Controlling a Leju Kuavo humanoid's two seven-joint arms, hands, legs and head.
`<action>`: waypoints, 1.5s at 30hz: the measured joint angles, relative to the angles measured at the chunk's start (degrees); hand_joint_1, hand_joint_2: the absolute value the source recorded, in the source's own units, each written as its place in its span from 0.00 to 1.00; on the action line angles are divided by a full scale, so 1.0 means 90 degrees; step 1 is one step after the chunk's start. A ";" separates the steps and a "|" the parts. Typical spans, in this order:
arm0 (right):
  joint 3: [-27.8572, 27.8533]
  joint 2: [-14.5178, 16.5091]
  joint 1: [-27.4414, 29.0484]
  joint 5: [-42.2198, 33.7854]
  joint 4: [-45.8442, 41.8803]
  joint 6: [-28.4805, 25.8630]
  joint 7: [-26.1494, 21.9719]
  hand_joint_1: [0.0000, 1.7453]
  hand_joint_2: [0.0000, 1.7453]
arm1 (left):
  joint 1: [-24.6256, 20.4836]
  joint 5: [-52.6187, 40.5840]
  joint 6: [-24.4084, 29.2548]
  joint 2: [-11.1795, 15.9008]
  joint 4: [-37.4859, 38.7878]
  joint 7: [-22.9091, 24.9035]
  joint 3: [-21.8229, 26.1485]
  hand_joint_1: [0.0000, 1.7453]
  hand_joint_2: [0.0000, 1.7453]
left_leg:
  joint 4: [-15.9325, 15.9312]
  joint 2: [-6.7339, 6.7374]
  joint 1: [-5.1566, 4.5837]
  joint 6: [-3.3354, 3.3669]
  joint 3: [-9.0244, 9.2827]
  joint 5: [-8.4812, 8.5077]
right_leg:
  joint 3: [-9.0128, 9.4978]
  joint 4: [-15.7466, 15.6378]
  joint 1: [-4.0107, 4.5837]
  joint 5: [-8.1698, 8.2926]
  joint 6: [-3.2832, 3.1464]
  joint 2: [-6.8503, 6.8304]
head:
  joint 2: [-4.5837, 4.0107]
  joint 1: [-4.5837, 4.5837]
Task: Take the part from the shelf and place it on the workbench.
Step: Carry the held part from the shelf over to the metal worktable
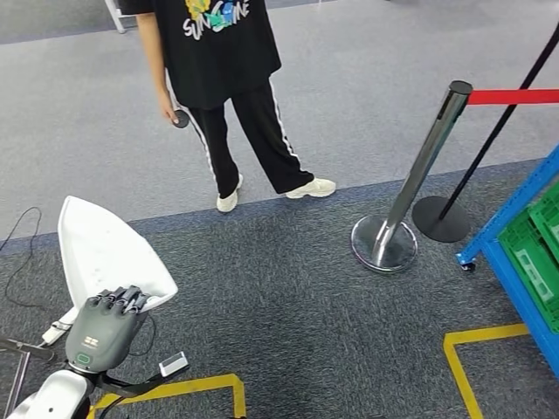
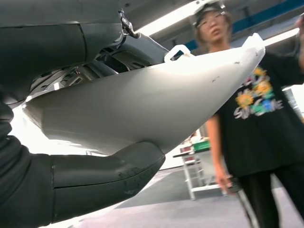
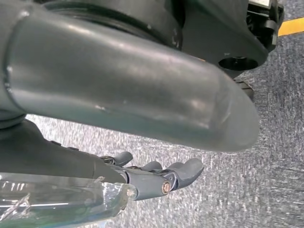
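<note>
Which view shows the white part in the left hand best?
The head view: the white part shows nearly whole, with the left hand gripping its near edge. The left wrist view shows only its underside, close up; the right wrist view shows carpet.

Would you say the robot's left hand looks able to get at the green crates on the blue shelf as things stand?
Probably not: the left hand grips the white part, and the green crates on the blue shelf sit far across the carpet on the robot's right side.
</note>
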 joint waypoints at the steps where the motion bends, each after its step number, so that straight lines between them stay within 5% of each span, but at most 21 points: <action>1: 0.0000 0.0000 -0.0001 0.0000 0.0000 -0.0002 0.0001 0.00 0.00 | 0.0014 0.0000 0.0001 -0.0005 0.0000 -0.0010 0.0013 1.00 1.00 | 0.0065 0.0006 -0.0001 0.0007 -0.0021 0.0036 | 0.0001 0.0000 0.0008 -0.0005 -0.0006 -0.0089 | 0.0000 0.0000; 4: 0.0000 0.0002 -0.0018 0.0000 0.0000 -0.0005 0.0001 0.00 0.00 | 0.0026 0.0000 0.0005 -0.0020 -0.0002 -0.0040 0.0066 1.00 1.00 | -0.0903 0.0247 -0.0037 0.0063 0.0543 0.0535 | 0.0024 0.0002 0.0031 -0.0028 0.0010 -0.0325 | 0.0000 -0.0001; 7: 0.0000 0.0005 -0.0024 0.0001 0.0000 -0.0005 0.0003 0.00 0.00 | 0.0008 0.0000 0.0013 -0.0028 -0.0012 -0.0055 0.0097 1.00 1.00 | -0.1652 0.0532 -0.0121 0.0153 0.0938 0.0679 | 0.0050 0.0010 0.0080 -0.0076 0.0090 -0.0524 | 0.0000 0.0002; 9: 0.0000 0.0013 -0.0031 0.0001 0.0000 -0.0005 0.0012 0.00 0.00 | 0.0034 0.0000 0.0019 -0.0032 -0.0016 -0.0064 0.0112 1.00 1.00 | -0.1705 0.0379 -0.0121 0.0220 0.0931 0.0689 | 0.0075 0.0003 0.0073 -0.0106 0.0154 -0.0609 | 0.0000 0.0004; 11: 0.0000 0.0021 -0.0043 0.0002 0.0000 -0.0005 0.0029 0.00 0.00 | 0.0048 0.0000 0.0021 -0.0033 -0.0024 -0.0078 0.0128 1.00 1.00 | -0.1742 0.0226 -0.0087 0.0286 0.0946 0.0716 | 0.0000 0.0229 0.0051 -0.0275 0.0216 -0.0346 | 0.0000 0.0025; 13: 0.0000 0.0022 -0.0037 0.0002 0.0000 -0.0004 0.0049 0.00 0.00 | 0.0033 0.0000 0.0023 -0.0047 -0.0032 -0.0086 0.0134 1.00 1.00 | -0.1752 0.0084 -0.0065 0.0333 0.0951 0.0730 | -0.0308 0.0928 0.0040 -0.0640 0.0249 0.0011 | 0.0000 0.0061; 15: 0.0000 0.0022 -0.0015 0.0001 0.0000 -0.0003 0.0070 0.00 0.00 | 0.0033 0.0000 0.0023 -0.0067 -0.0032 -0.0088 0.0134 1.00 1.00 | -0.1749 -0.0085 -0.0064 0.0351 0.0949 0.0731 | -0.0663 0.1639 0.0039 -0.0893 0.0255 0.0101 | 0.0000 0.0075; 16: 0.0000 0.0022 -0.0005 0.0001 0.0000 -0.0002 0.0080 0.00 0.00 | 0.0037 0.0000 0.0024 -0.0073 -0.0032 -0.0090 0.0134 1.00 1.00 | -0.1747 -0.0180 -0.0062 0.0351 0.0951 0.0732 | -0.0728 0.1727 0.0037 -0.0853 0.0255 0.0110 | 0.0000 0.0075; 18: 0.0000 0.0022 -0.0002 -0.0005 0.0000 0.0001 0.0092 0.00 0.00 | 0.0041 0.0000 0.0032 -0.0083 -0.0032 -0.0094 0.0143 1.00 1.00 | -0.1735 -0.0372 -0.0044 0.0333 0.0961 0.0734 | -0.0521 0.1202 0.0016 -0.0457 0.0258 0.0174 | 0.0000 0.0075; 20: 0.0000 0.0027 -0.0010 -0.0015 0.0002 0.0007 0.0094 0.00 0.00 | 0.0038 0.0000 0.0055 -0.0092 -0.0041 -0.0097 0.0176 1.00 1.00 | -0.1695 -0.0546 -0.0029 0.0277 0.0937 0.0730 | -0.0161 0.0417 -0.0041 -0.0125 0.0270 0.0476 | 0.0000 0.0072; 22: 0.0000 0.0037 -0.0016 -0.0028 0.0006 0.0015 0.0095 0.00 0.00 | 0.0041 0.0000 0.0099 -0.0102 -0.0074 -0.0099 0.0228 1.00 1.00 | -0.1663 -0.0694 -0.0020 0.0203 0.0871 0.0756 | -0.0007 0.0098 -0.0068 -0.0069 0.0241 0.0670 | 0.0000 0.0064; 24: -0.0001 0.0044 -0.0016 -0.0042 0.0007 0.0016 0.0097 0.00 0.00 | 0.0065 0.0002 0.0144 -0.0117 -0.0109 -0.0104 0.0285 1.00 1.00 | -0.1675 -0.0808 0.0003 0.0142 0.0822 0.0796 | 0.0003 0.0079 -0.0051 -0.0050 0.0169 0.0550 | 0.0000 0.0062; 26: -0.0002 0.0050 -0.0016 -0.0053 0.0007 0.0013 0.0094 0.00 0.00 | 0.0093 0.0013 0.0179 -0.0137 -0.0141 -0.0124 0.0347 1.00 1.00 | -0.1509 -0.0549 -0.0012 0.0098 0.0730 0.0677 | 0.0019 0.0052 -0.0041 -0.0027 0.0088 0.0401 | 0.0000 0.0034; 28: -0.0002 0.0053 -0.0010 -0.0061 0.0007 0.0008 0.0092 0.00 0.00 | 0.0085 0.0036 0.0206 -0.0167 -0.0177 -0.0181 0.0404 1.00 1.00 | -0.0837 -0.0129 -0.0039 0.0068 0.0415 0.0307 | 0.0029 0.0028 -0.0019 -0.0021 0.0024 0.0231 | 0.0000 0.0001; 31: -0.0002 0.0053 0.0009 -0.0067 0.0007 0.0003 0.0092 0.00 0.00 | 0.0090 0.0053 0.0216 -0.0215 -0.0192 -0.0242 0.0446 1.00 1.00 | 0.0139 0.0007 -0.0038 0.0062 -0.0050 -0.0030 | 0.0032 0.0024 0.0014 -0.0043 -0.0019 -0.0052 | 0.0000 -0.0004; 33: -0.0002 0.0053 -0.0001 -0.0068 0.0007 0.0002 0.0089 0.00 0.00 | 0.0104 0.0061 0.0217 -0.0239 -0.0199 -0.0257 0.0471 1.00 1.00 | -0.0234 0.0062 -0.0048 0.0094 0.0156 0.0275 | 0.0052 0.0024 0.0024 -0.0063 -0.0027 -0.0227 | 0.0000 -0.0003; 35: -0.0002 0.0054 -0.0009 -0.0070 0.0007 0.0001 0.0076 0.00 0.00 | 0.0101 0.0095 0.0219 -0.0262 -0.0226 -0.0295 0.0525 1.00 1.00 | -0.1090 0.0374 -0.0107 0.0144 0.0628 0.0633 | 0.0089 0.0031 0.0047 -0.0100 -0.0001 -0.0374 | 0.0000 -0.0005; 37: -0.0002 0.0055 -0.0006 -0.0073 0.0007 -0.0004 0.0064 0.00 0.00 | 0.0090 0.0154 0.0224 -0.0293 -0.0261 -0.0356 0.0580 1.00 1.00 | -0.1580 0.0612 -0.0167 0.0179 0.0877 0.0716 | 0.0118 0.0033 0.0085 -0.0143 0.0048 -0.0515 | 0.0000 0.0000; 40: -0.0002 0.0056 -0.0015 -0.0078 0.0007 -0.0008 0.0053 0.00 0.00 | 0.0143 0.0218 0.0229 -0.0337 -0.0285 -0.0426 0.0645 1.00 1.00 | -0.1677 0.0415 -0.0167 0.0230 0.0891 0.0704 | 0.0164 0.0037 0.0092 -0.0211 0.0133 -0.0633 | 0.0000 0.0009; 42: -0.0002 0.0058 -0.0028 -0.0083 0.0007 -0.0009 0.0041 0.00 0.00 | 0.0162 0.0239 0.0231 -0.0359 -0.0301 -0.0447 0.0689 1.00 1.00 | -0.1707 0.0259 -0.0119 0.0293 0.0913 0.0725 | 0.0029 0.0373 0.0072 -0.0419 0.0198 -0.0300 | 0.0000 0.0037; 45: -0.0002 0.0061 -0.0004 -0.0094 0.0007 -0.0010 0.0035 0.00 0.00 | 0.0156 0.0247 0.0231 -0.0403 -0.0311 -0.0458 0.0712 1.00 1.00 | -0.1709 0.0005 -0.0086 0.0343 0.0915 0.0730 | -0.0596 0.1589 0.0056 -0.0920 0.0240 0.0092 | 0.0000 0.0082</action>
